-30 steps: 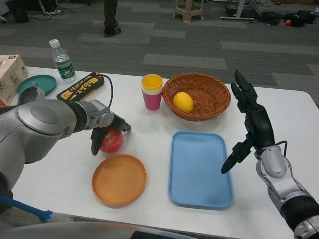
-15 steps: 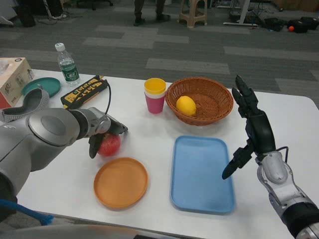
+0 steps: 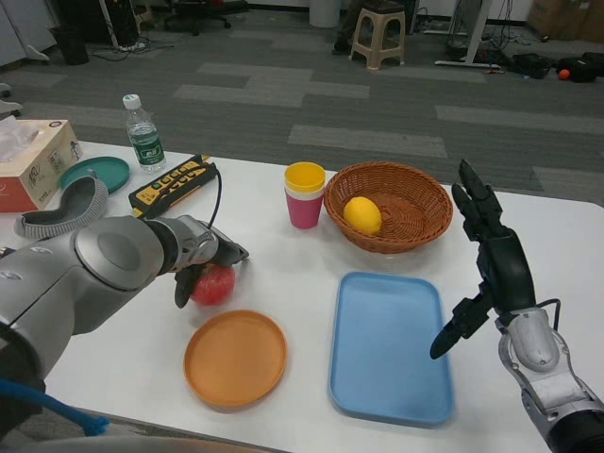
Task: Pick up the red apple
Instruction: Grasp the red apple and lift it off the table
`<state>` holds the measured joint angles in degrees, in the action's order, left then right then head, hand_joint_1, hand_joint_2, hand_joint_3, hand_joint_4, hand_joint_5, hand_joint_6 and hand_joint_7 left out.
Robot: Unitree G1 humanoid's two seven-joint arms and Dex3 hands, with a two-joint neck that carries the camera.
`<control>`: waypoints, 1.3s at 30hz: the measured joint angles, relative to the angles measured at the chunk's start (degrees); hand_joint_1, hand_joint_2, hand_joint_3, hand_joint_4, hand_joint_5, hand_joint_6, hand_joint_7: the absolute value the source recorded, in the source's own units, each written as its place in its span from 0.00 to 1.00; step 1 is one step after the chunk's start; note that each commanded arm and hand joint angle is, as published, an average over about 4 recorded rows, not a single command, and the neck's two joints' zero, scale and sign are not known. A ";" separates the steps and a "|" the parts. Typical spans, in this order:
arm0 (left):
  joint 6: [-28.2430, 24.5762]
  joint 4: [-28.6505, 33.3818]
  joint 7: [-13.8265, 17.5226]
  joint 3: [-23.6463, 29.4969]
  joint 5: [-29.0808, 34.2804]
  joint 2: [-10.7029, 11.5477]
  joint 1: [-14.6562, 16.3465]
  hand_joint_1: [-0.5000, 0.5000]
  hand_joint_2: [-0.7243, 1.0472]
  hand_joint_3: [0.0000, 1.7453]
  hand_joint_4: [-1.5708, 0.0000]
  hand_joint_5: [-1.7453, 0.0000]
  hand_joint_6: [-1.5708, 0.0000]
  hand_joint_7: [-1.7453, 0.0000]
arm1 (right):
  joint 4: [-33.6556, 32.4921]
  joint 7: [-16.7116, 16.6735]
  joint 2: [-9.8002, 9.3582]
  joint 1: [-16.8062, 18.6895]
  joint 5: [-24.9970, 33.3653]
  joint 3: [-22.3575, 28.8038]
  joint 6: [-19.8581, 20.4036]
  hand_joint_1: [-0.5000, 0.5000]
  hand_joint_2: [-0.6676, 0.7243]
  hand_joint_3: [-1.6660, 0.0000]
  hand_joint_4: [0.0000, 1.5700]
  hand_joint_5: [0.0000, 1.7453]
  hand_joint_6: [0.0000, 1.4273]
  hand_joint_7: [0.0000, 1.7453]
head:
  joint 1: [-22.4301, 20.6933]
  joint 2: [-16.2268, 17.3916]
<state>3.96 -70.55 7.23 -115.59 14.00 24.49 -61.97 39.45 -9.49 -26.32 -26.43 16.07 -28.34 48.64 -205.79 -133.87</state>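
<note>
- Stood in a large room with grey carpet tiles, a stool (image 3: 379,34) well back, and a white tabletop (image 3: 283,264) across the near view.
- Lay on the tabletop just beyond the orange plate (image 3: 235,358): the red apple (image 3: 214,284), resting on the surface, not visibly lifted.
- Curled over the red apple from above and from its left side: the left hand (image 3: 209,264), one dark finger down the apple's left flank, another reaching across its top toward the right.
- Looked closed around the fruit, though could not tell whether the grip was firm, the forearm hiding much of the contact.
- Hung well apart at the right, beside the blue tray (image 3: 389,347): the right hand (image 3: 491,260), fingers spread and holding nothing.
- Judged the step in hand to be securing the grasp before lifting.
- To do it well: seat fingers on opposite sides below the apple's widest part, since a round, smooth fruit would likely roll out of a top-only pinch.
- Squeeze evenly, then raise straight up, slowly, keeping clear of the orange plate in front and the yellow power strip (image 3: 171,181) and its cable behind.
- Watch for the apple rolling toward the stacked cups (image 3: 305,192) if one side gives.
</note>
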 measured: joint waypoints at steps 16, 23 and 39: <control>-0.27 -4.90 1.37 13.65 -0.50 -0.80 2.97 0.00 1.00 0.05 0.57 0.35 0.35 0.79 | -0.03 -0.37 0.00 0.00 0.00 0.00 0.13 0.04 0.91 1.00 0.00 0.00 0.00 0.00 | -0.03 0.80; -0.06 -3.65 7.84 34.00 -11.94 -0.04 4.96 0.00 1.00 0.05 0.69 0.35 0.41 0.76 | -0.14 -0.40 0.00 0.02 0.00 0.02 0.42 0.04 0.91 1.00 0.00 0.00 0.00 0.00 | -0.04 1.13; -2.31 9.86 12.46 70.54 -33.05 3.64 13.12 0.00 1.00 0.05 0.40 0.29 0.40 0.58 | -0.39 -0.42 -0.02 0.12 0.07 0.07 0.81 0.08 0.91 1.00 0.00 0.00 0.00 0.00 | -0.47 1.03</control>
<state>1.66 -60.69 19.68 -45.05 -19.06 28.13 -48.84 39.06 -9.91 -26.34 -26.32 16.14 -28.26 49.45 -206.26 -132.84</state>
